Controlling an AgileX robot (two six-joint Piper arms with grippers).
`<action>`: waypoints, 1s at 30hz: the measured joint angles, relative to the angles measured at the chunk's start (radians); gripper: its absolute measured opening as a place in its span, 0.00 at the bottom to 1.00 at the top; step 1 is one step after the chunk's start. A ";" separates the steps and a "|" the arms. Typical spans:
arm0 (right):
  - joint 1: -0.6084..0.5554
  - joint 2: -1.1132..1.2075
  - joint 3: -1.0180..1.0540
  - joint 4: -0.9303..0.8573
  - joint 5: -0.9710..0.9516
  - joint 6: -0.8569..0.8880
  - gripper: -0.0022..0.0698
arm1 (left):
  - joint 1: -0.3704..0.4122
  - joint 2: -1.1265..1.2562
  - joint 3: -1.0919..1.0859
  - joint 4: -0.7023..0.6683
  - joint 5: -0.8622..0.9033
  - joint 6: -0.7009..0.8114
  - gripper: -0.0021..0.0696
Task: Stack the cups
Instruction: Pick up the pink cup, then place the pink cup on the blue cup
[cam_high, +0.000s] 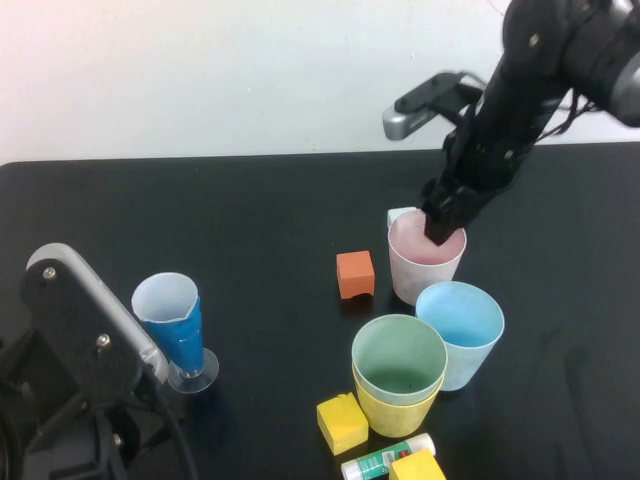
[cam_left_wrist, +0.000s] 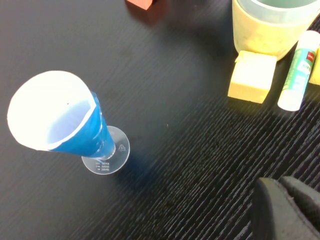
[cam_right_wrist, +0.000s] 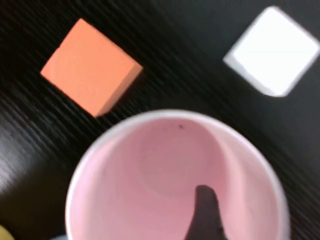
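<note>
At the pink cup's rim — right tool; left tool parked.

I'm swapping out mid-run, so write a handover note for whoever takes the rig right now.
Right gripper: down at the pink cup, one finger inside its rim; grip unconfirmed.
Left gripper: parked near the table's left front, holding nothing.
Done: green cup nested in yellow cup.
Left: pink cup and blue cup, each standing alone, go onto that stack.
</note>
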 joint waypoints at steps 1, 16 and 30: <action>0.000 0.013 -0.002 0.014 0.000 -0.002 0.70 | 0.000 0.000 0.000 0.000 0.000 0.000 0.03; 0.002 0.016 -0.089 -0.009 -0.004 -0.040 0.07 | 0.000 0.000 0.000 0.002 0.000 -0.034 0.03; 0.002 -0.498 0.245 -0.041 0.008 -0.056 0.07 | 0.000 0.000 0.000 -0.002 -0.012 -0.053 0.03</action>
